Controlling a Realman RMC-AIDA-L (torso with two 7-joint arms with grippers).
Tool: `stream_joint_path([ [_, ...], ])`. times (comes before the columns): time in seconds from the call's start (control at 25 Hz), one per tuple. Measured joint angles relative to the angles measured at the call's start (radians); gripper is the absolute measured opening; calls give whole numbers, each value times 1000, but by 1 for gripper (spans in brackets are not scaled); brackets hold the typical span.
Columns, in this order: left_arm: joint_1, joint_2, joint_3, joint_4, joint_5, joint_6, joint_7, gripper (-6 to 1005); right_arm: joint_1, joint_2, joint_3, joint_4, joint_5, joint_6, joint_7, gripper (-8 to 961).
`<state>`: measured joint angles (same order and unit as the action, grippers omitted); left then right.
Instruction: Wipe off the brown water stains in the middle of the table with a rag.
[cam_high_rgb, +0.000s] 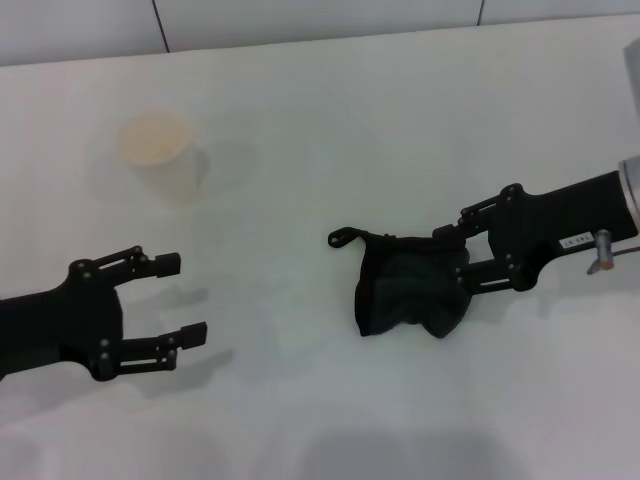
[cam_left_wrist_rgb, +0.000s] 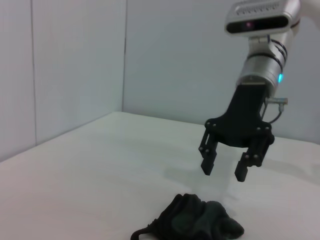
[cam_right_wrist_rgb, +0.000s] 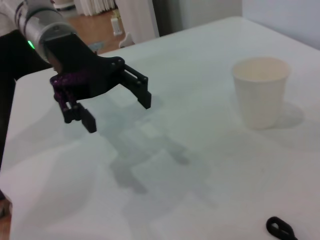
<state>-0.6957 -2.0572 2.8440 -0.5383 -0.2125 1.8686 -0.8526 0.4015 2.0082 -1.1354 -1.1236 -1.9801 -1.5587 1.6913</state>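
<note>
The dark blackish-green rag (cam_high_rgb: 405, 292) lies crumpled on the white table (cam_high_rgb: 320, 110), right of centre, its black loop (cam_high_rgb: 341, 237) pointing left. My right gripper (cam_high_rgb: 457, 257) is over the rag's right edge. In the left wrist view the right gripper (cam_left_wrist_rgb: 224, 171) is open and hangs a little above the rag (cam_left_wrist_rgb: 196, 224), apart from it. My left gripper (cam_high_rgb: 180, 300) is open and empty at the front left; it also shows in the right wrist view (cam_right_wrist_rgb: 117, 112). No brown stain shows in any view.
A white paper cup (cam_high_rgb: 163, 155) stands upright at the back left, beyond the left gripper; it also shows in the right wrist view (cam_right_wrist_rgb: 261, 91). The rag's loop (cam_right_wrist_rgb: 280, 228) shows at that view's edge. A tiled wall rises behind the table's far edge.
</note>
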Motion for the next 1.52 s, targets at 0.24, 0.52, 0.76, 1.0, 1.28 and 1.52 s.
stream_joint_path([
  [0.24, 19, 4, 0, -11, -5, 28, -1, 858, -26, -1, 39, 39, 63, -43, -94, 499],
  [0.52, 35, 15, 0, -15, -5, 51, -2, 858, -16, -3, 166, 140, 90, -131, -195, 499],
  [0.76, 52, 25, 0, -15, -2, 70, -2, 858, -23, -5, 212, 177, 101, -164, -248, 499],
  [1.0, 57, 27, 1, -15, 4, 82, -2, 858, -21, -8, 242, 204, 104, -196, -277, 499],
  [1.28, 73, 32, 2, -21, 5, 97, -4, 858, -24, -8, 251, 216, 109, -211, -306, 499],
  [1.52, 81, 25, 2, -59, 6, 119, -5, 858, -24, -10, 276, 239, 112, -238, -331, 499],
])
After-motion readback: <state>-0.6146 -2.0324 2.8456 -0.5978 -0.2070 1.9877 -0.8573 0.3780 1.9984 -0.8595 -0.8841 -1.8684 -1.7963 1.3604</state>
